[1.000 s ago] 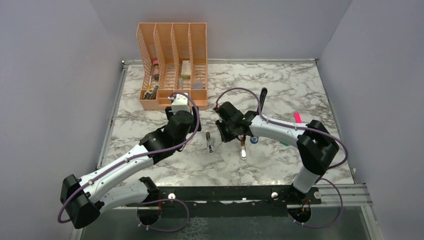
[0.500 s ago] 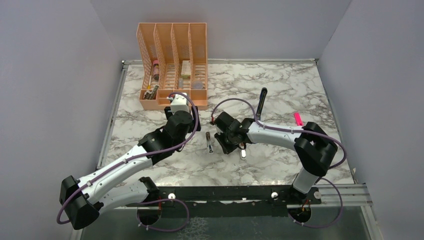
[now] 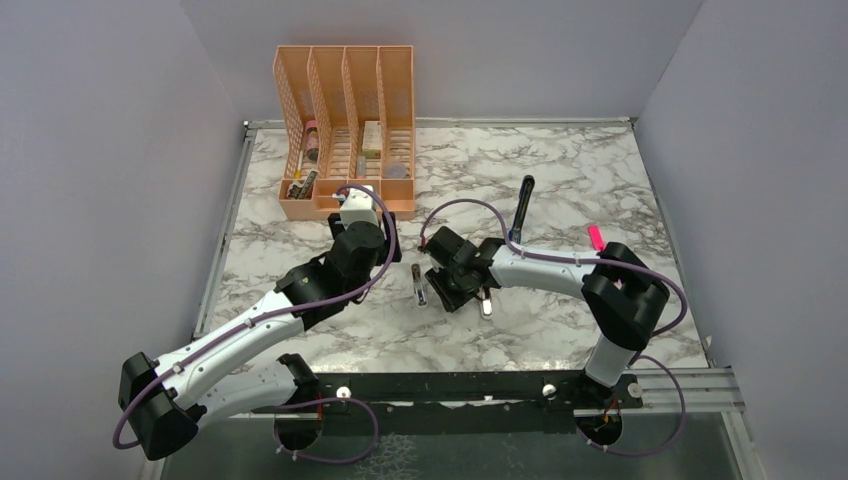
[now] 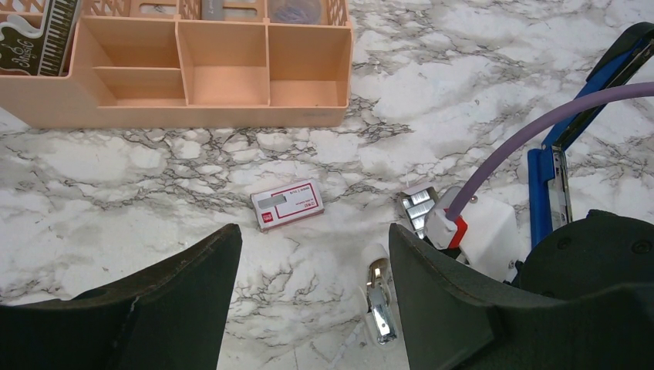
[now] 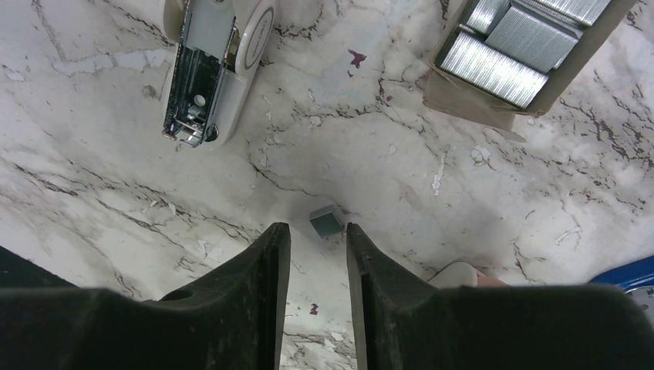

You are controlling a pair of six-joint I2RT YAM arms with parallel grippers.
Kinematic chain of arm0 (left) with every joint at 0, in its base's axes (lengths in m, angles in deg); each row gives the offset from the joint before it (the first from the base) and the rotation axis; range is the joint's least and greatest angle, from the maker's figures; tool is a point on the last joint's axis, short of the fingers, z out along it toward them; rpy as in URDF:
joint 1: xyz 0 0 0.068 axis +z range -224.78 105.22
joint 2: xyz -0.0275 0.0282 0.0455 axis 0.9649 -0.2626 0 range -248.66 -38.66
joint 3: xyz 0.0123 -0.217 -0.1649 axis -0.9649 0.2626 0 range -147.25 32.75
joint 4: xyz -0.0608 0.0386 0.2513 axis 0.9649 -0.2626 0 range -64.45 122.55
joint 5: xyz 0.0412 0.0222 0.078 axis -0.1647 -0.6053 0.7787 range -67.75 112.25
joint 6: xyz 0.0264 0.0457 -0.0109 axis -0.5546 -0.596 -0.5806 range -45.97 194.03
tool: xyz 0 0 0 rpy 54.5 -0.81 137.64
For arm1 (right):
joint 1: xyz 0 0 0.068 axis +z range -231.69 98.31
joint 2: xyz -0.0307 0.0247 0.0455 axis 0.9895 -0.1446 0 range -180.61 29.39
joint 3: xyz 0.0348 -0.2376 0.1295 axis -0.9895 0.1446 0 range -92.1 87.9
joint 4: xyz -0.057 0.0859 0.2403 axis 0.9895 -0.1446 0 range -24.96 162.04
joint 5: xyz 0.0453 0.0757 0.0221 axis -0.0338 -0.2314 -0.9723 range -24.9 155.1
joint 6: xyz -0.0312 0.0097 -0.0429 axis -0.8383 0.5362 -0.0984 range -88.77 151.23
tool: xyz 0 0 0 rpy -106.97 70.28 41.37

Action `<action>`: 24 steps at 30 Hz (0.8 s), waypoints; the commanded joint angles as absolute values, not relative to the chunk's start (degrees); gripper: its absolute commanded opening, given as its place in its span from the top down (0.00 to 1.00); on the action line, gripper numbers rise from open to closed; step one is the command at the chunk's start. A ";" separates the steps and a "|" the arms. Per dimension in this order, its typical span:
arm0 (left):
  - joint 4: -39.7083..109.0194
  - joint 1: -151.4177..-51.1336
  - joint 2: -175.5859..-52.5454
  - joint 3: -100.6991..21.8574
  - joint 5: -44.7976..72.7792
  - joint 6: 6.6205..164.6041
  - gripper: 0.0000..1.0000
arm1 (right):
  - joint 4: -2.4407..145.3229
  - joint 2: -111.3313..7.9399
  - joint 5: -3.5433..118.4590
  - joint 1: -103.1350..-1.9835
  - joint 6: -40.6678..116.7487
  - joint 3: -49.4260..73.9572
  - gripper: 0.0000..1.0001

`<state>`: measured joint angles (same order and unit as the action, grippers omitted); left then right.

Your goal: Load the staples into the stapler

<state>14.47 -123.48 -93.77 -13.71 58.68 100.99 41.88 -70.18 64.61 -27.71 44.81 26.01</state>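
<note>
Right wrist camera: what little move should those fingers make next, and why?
Probably ease the right gripper forward and down over the small grey block, likely a short strip of staples, then close. It lies on the marble table just ahead of the fingertips, and the slightly parted jaws hold nothing.

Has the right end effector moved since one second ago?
Yes: the right end effector went toward the near edge, closer to the silver tool.
</note>
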 commanded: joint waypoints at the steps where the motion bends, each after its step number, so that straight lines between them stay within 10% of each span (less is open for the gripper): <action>1: 15.28 -123.12 -92.92 -14.10 58.44 101.19 0.29 | 41.11 -70.41 68.95 -27.04 48.73 23.96 0.62; 24: 15.24 -123.17 -92.90 -13.73 58.46 101.37 0.29 | 37.66 -73.12 76.88 -25.36 59.16 24.19 0.58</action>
